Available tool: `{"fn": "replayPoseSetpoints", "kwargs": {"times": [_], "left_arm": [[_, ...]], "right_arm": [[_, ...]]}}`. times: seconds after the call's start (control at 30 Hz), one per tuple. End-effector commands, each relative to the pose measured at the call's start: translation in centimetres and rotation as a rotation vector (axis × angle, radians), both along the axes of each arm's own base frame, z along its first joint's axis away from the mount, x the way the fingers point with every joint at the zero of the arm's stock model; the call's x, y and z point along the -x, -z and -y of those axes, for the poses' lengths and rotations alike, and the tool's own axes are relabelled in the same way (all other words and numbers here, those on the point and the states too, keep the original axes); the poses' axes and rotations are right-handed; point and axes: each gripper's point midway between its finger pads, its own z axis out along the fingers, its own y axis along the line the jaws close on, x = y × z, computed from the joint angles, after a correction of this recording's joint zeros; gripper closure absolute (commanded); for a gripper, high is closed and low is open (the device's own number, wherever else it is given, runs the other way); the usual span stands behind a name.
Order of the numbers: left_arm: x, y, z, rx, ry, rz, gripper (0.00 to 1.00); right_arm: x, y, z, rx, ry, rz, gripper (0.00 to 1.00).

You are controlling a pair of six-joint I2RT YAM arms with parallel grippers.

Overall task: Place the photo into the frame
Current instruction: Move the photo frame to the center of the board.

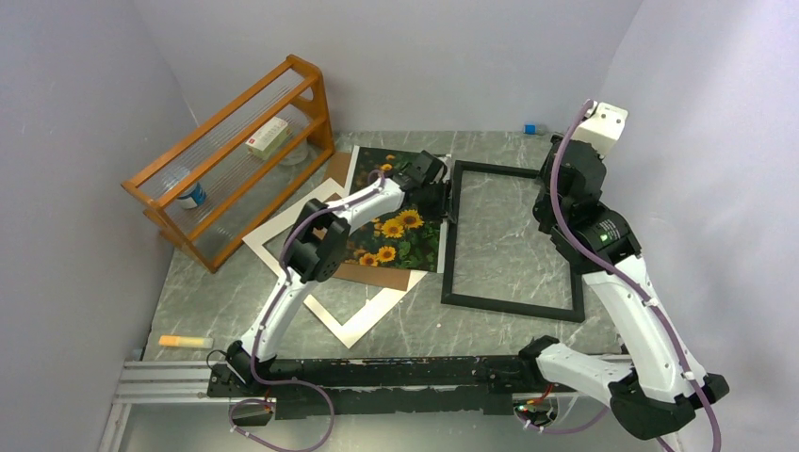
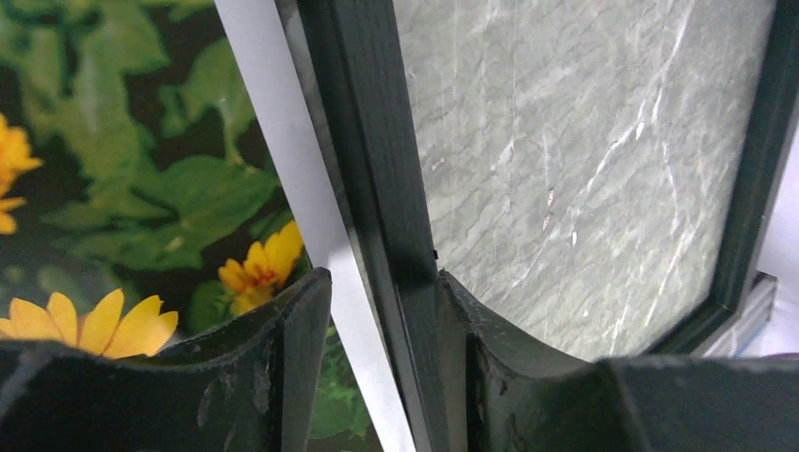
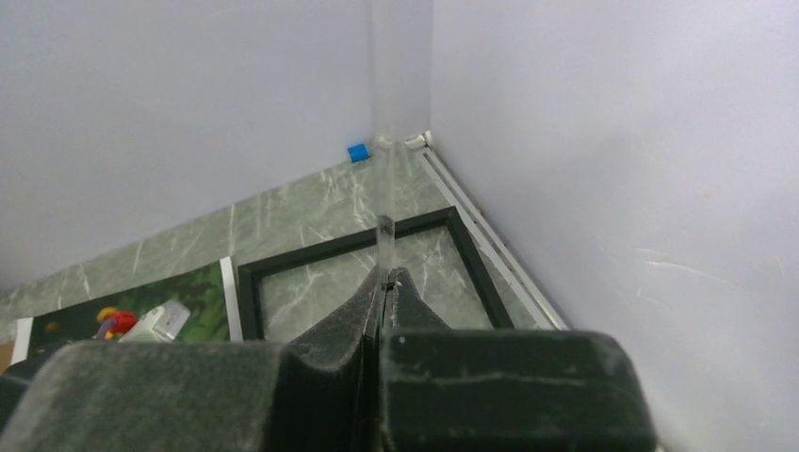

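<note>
left end effector [image 2: 384, 282] straddles the frame [image 2: 372, 132] beside the photo [image 2: 141, 188]

No text, brand or number is showing clearly enough to be read in any view. The small white box [image 1: 268, 137] lying on the orange rack [image 1: 327, 118] is showing red print too small to make out. The bottle [image 1: 192, 195] below it is wearing a blue label that is just as illegible.

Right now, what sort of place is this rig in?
Probably a robot test cell: plain walls box in a marble-look table, and the left arm and right arm are bolted to a rail at its near edge.
</note>
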Motion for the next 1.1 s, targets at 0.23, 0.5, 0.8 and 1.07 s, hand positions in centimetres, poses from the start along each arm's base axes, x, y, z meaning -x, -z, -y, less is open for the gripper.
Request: {"fn": "replayPoseSetpoints", "kwargs": {"times": [0.23,0.5,0.8,1.07], "left_arm": [[1.5,2.1,0.1,-0.200,-0.072,0.012,0.52],[2.6,4.0,-0.2,-0.322,-0.055,-0.009,0.60],[1.1,-2.3,1.8,-0.160,-0.039,0.089,0.97],[-0.2,-12.2,1.6,0.088,-0.060,0.163,0.97]], "right_arm": [[0.7,1.4,0.2,-0.048,-0.014,-0.009,1.00],[0.7,1.8,0.1,-0.039,-0.026,-0.025,1.00],[0.8,1.7,0.0,-0.041,-0.042,-0.024,1.00],[0.6,1.2,-0.7,-0.066,-0.080,-0.008,1.00]]}}
